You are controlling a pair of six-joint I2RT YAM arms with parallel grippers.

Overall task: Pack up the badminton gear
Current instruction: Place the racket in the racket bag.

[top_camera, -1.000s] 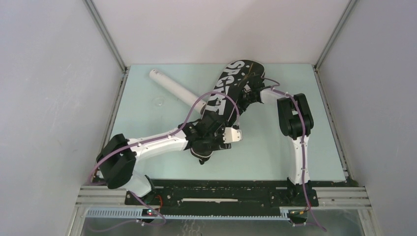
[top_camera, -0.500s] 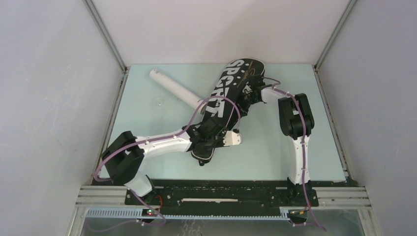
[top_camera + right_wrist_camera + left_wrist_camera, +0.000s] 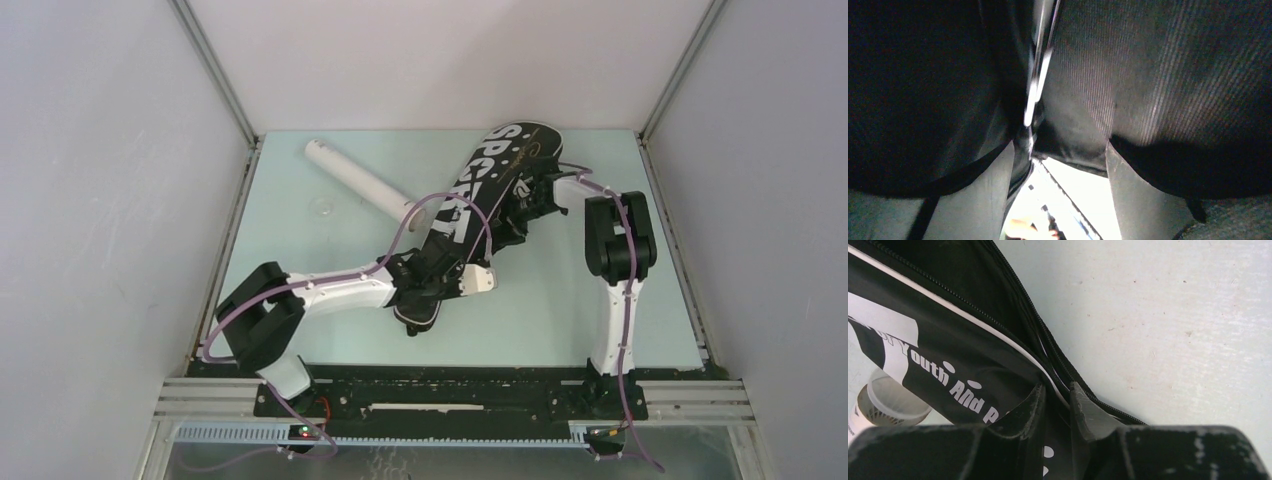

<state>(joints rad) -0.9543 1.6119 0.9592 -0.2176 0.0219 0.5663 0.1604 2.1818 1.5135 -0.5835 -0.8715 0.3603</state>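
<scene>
**Item: black racquet-shaped bag, soft-sided**

**Top view.** You see the bag (image 3: 470, 200) lying slantwise on the table (image 3: 580, 300). Its narrow handle end sits under the left gripper (image 3: 437, 290), and its broad head lies beyond the right gripper (image 3: 518, 210). A long white tube (image 3: 355, 178) lies at the far side of the left gripper, with 1 end meeting the bag's edge.
- Lettering: "SPORT" in large white capitals along the bag's length.

**Left wrist view.** The 2 fingers (image 3: 1030, 407) stand close together, nipped on the bag's zipped seam. White piping and the zip (image 3: 1058, 360) run up from between them. The tube's capped end (image 3: 890, 400) shows just beyond the bag, outside the left finger.
- Lettering: "Youth And P…" in white, the rest cut off by the finger.

**Right wrist view.** The 2 fingers (image 3: 1143, 200) stand wide apart. Dark ribbed fabric hangs ahead of them and a loose fold dips between them, with nothing pinched. A bright glint runs up from the gap, and you cannot tell whether it is zip or racquet shaft.
- Lettering: none legible.

**Handling, as a judgement.**
- Expect a light, limp, rather slick cloth shell that sags and slides wherever it is unsupported.
- Take it by the seam or the zip edge, where the stitching stiffens it.
- Use 2 holds set well apart to keep the mouth open.
- Treat the tube as light, rigid and prone to roll.
</scene>
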